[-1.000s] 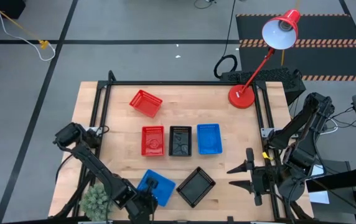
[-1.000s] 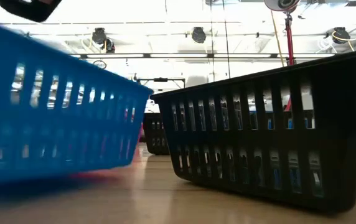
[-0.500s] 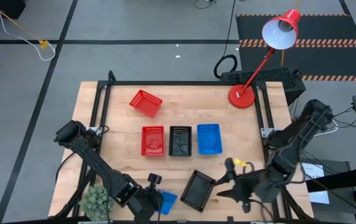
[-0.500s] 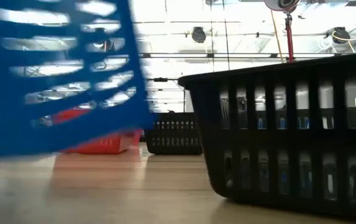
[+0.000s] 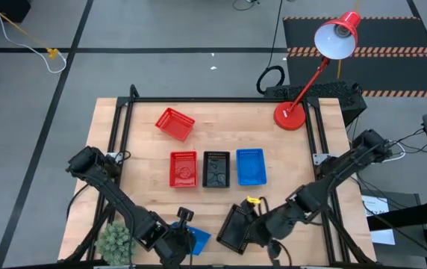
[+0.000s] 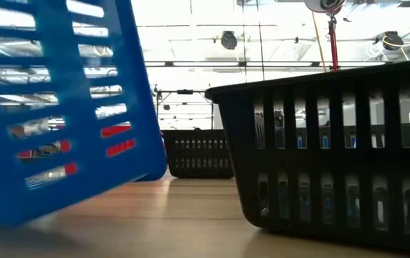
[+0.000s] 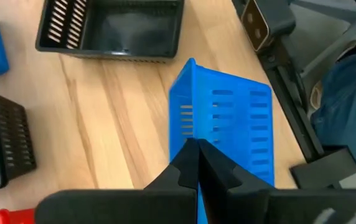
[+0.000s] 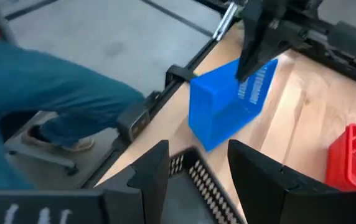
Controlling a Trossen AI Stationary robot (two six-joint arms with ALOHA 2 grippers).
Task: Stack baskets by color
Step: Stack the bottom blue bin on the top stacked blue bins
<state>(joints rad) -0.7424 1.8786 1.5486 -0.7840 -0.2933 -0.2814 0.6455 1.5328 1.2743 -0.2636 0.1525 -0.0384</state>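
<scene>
A blue basket [image 7: 228,124] hangs tilted on edge at the table's near edge, its wall pinched between the closed jaws of the left gripper [image 7: 196,152]. Just beside it a loose black basket [image 5: 237,226] rests on the wood; the right gripper [image 8: 193,162] has its jaws part open, still above that basket's rim. Farther from both grippers a red basket [image 5: 183,168], a black basket [image 5: 216,168] and another blue basket [image 5: 250,166] sit in a row, and one more red basket [image 5: 175,123] lies askew beyond them, toward the back left of the table.
</scene>
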